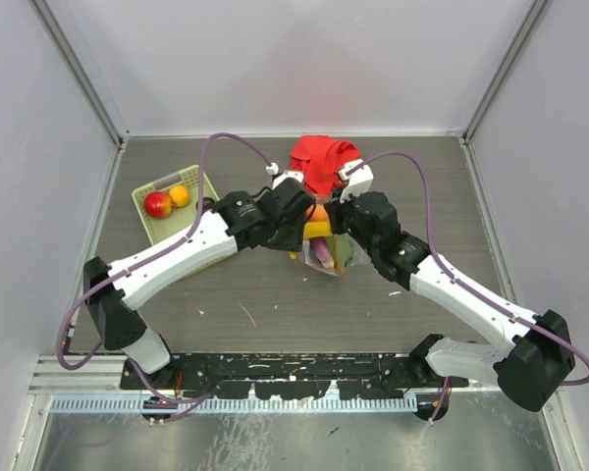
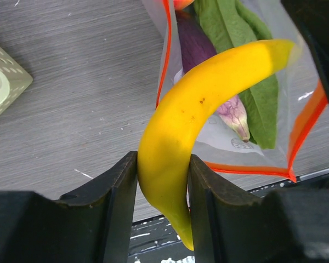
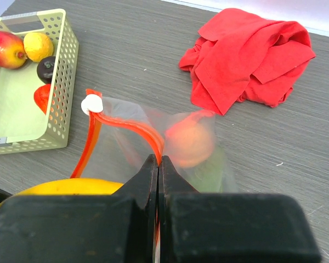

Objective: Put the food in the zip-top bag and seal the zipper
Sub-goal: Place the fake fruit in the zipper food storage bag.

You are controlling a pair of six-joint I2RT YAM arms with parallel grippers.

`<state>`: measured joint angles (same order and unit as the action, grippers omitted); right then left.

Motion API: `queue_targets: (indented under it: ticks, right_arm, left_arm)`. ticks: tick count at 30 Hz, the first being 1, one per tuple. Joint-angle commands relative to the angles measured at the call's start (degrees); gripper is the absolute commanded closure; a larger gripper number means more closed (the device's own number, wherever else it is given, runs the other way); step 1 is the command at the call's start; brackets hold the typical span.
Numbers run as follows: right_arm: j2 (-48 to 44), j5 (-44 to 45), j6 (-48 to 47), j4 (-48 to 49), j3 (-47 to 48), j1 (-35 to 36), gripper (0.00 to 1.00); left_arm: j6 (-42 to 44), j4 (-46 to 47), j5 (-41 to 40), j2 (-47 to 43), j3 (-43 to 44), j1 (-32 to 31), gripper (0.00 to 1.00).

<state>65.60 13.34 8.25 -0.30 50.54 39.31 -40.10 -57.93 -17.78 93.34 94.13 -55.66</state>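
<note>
As the left gripper [image 2: 162, 161] clamps the yellow banana [image 2: 208, 93] by its lower end, the fruit's long curve points straight ahead into the zip-top bag [image 3: 120, 148], which lies mid-surface [image 2: 71, 82] with green pods [image 2: 225, 22] and a purple piece [image 2: 194, 44] inside. The right gripper [image 3: 158, 164], pinched on the zipper [image 3: 131, 127], holds it open.

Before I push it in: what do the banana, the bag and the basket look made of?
The banana is likely hard plastic: smooth yellow skin with a soft sheen. The bag is thin clear plastic film: creased, and the table shows through it. The basket looks like rigid pale green plastic, matte, with rows of punched holes.
</note>
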Motion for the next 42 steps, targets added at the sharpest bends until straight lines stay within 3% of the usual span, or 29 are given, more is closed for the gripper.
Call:
queue_targets:
  ticks: [1,11,16,24,36,42]
  right_arm:
    - [-1.4,-2.4,1.3,5.5,0.3,0.3,1.00]
    - [-1.9,-2.4,1.6,5.7,0.1,0.3,1.00]
    - [-1.7,-2.8,2.1,6.1,0.1,0.3,1.00]
    - [-1.4,-3.4,4.8,6.6,0.6,0.3,1.00]
    - [-0.1,-5.8,8.8,8.4,0.8,0.3,1.00]
    - [0.1,-5.5,9.1,8.6,0.7,0.3,1.00]
  left_arm:
    - [-1.8,7.5,-0.3,-3.0,-1.7,-0.3,0.60]
    - [-5.4,15.9,-1.1,-6.2,-7.9,-0.4,0.62]
    - [-3.6,16.9,-9.7,-9.3,-9.8,-1.5,0.69]
    - [-0.4,11.0,-22.9,-5.9,-6.0,-4.9,0.73]
    - [-0.2,6.9,-27.8,0.6,-0.8,-5.7,0.72]
    - [0.1,10.1,-25.0,2.6,-0.2,-6.2,0.63]
